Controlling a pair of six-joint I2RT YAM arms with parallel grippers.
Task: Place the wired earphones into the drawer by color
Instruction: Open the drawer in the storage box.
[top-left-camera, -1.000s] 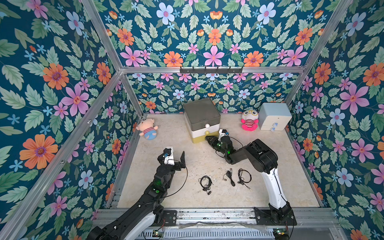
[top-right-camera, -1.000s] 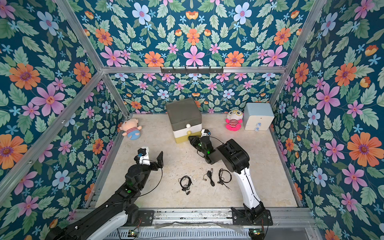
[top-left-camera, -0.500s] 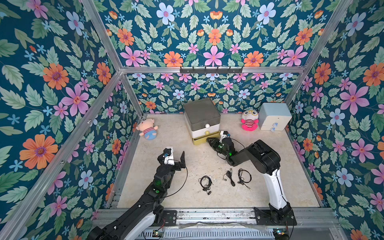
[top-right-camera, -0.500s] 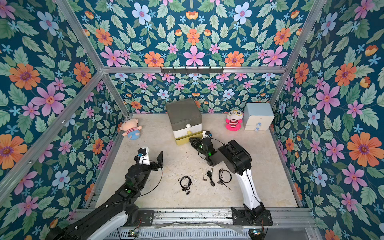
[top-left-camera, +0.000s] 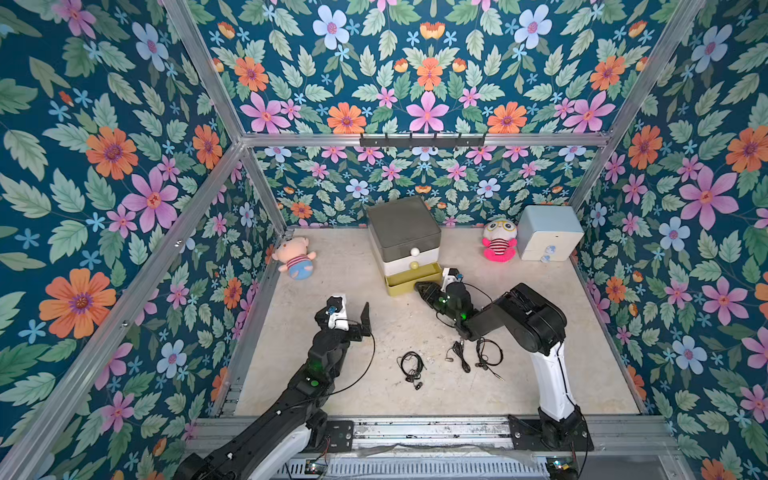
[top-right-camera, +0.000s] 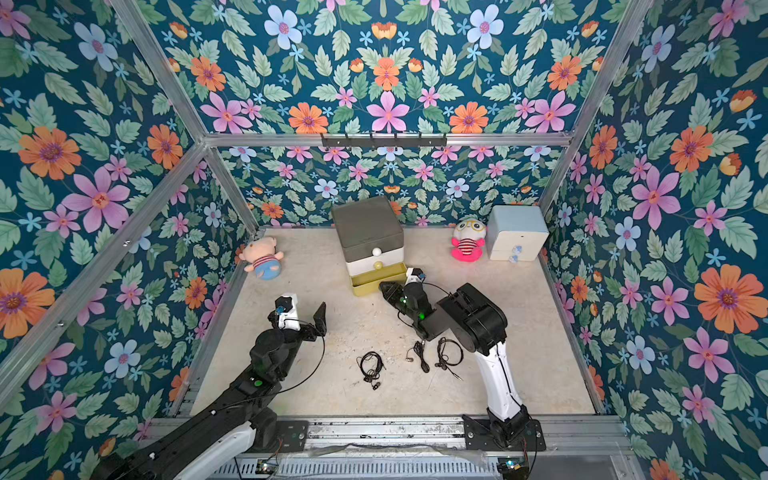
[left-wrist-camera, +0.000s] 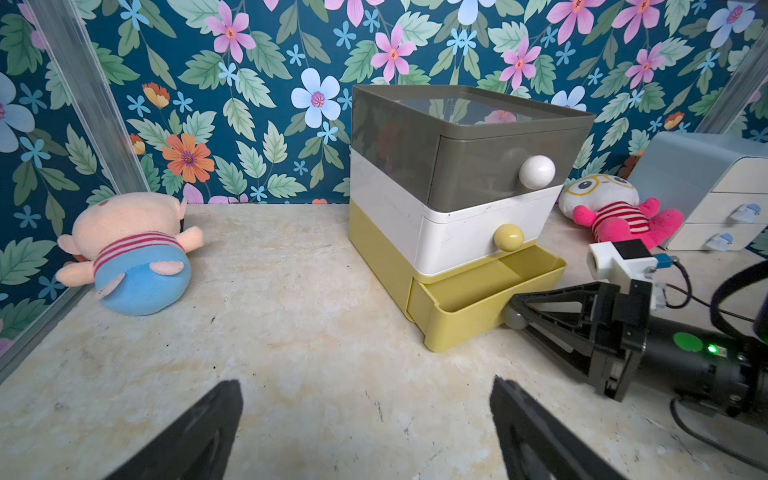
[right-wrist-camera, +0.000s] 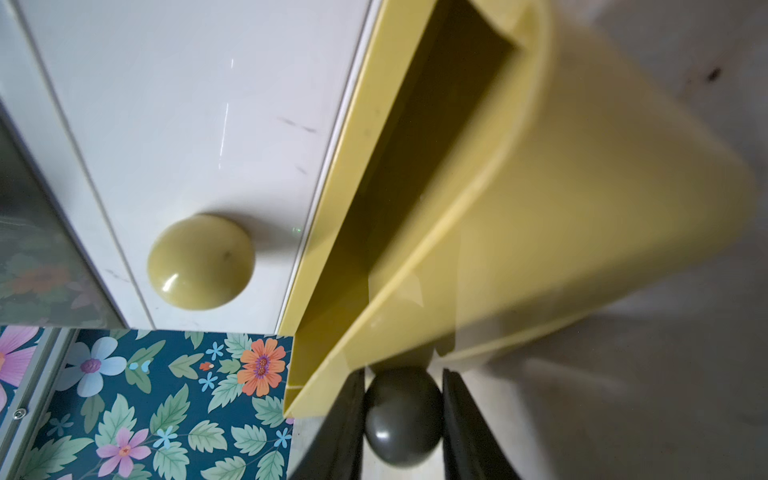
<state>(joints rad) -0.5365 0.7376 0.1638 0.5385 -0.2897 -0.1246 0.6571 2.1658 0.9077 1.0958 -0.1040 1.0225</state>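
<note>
Three earphones (top-left-camera: 412, 365) — one drawer (top-left-camera: 404, 227)

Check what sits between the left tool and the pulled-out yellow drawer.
Nothing: only bare tabletop lies between the left tool and the yellow drawer, shown in the left wrist view.

A pig plush (top-left-camera: 296, 258) lies well apart from a pink doll (top-left-camera: 498, 243) beside a pale-blue chest (top-left-camera: 549, 232).
</note>
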